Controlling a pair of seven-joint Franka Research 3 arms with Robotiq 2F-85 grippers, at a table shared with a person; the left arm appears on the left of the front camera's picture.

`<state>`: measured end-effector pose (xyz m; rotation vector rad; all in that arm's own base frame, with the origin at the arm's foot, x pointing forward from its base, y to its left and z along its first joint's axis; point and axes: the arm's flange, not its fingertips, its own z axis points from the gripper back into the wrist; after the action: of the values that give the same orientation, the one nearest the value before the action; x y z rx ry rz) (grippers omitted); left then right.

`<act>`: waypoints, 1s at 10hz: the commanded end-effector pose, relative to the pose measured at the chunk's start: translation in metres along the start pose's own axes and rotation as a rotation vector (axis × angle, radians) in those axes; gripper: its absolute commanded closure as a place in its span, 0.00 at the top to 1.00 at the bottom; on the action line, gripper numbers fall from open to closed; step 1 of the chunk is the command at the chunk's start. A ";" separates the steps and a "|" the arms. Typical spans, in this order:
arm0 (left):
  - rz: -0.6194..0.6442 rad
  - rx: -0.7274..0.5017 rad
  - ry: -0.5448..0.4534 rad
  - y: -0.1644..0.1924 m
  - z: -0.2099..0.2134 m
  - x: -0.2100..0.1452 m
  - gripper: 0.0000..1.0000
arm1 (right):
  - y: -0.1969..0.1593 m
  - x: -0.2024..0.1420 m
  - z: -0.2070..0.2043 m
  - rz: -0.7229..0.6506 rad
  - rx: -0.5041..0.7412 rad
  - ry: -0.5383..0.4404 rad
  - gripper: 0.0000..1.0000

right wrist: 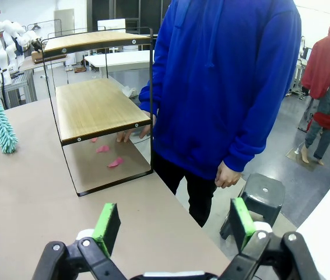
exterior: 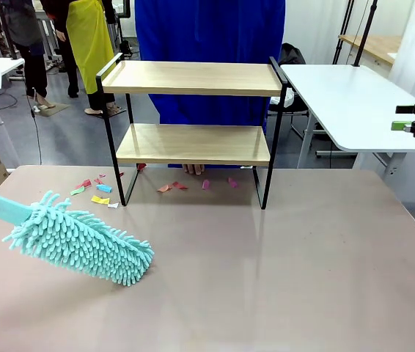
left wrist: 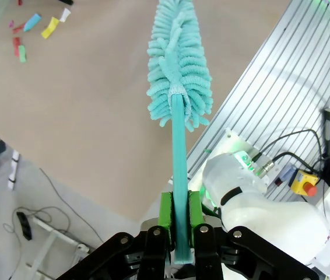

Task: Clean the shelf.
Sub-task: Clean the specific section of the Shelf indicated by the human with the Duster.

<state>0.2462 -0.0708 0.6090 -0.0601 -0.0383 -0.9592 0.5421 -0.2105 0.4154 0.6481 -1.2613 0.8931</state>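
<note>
While scraps [exterior: 100,199] litter table [exterior: 281,271] beside shelf [exterior: 193,77], left end effector [left wrist: 180,208] pinches duster [left wrist: 176,64]; right end effector [right wrist: 174,224] gapes.

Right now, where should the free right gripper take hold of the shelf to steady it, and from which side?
Probably the raised black side rail at the right end of the shelf, coming from the right with the open right gripper. The rail is thin, stands clear above the top board, and faces that arm; the boards look too wide to span.
</note>
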 end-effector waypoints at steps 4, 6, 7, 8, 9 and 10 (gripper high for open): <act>0.085 -0.066 -0.072 -0.021 0.001 0.014 0.14 | 0.001 0.003 0.000 0.003 -0.002 -0.003 1.00; 0.152 -0.139 -0.156 -0.048 0.001 0.028 0.14 | 0.001 0.003 0.000 0.003 -0.002 -0.003 1.00; 0.227 -0.130 -0.189 -0.059 0.000 0.035 0.14 | 0.001 0.003 0.000 0.003 -0.002 -0.003 1.00; 0.308 -0.118 -0.227 -0.069 -0.001 0.041 0.14 | 0.001 0.003 0.000 0.003 -0.002 -0.003 1.00; 0.406 -0.100 -0.275 -0.082 -0.003 0.050 0.14 | 0.001 0.003 0.000 0.003 -0.002 -0.003 1.00; 0.462 -0.085 -0.299 -0.100 -0.007 0.065 0.14 | 0.001 0.003 0.000 0.003 -0.002 -0.003 1.00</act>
<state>0.2103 -0.1642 0.6192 -0.2912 -0.1937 -0.5619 0.5421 -0.2105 0.4155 0.6479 -1.2615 0.8931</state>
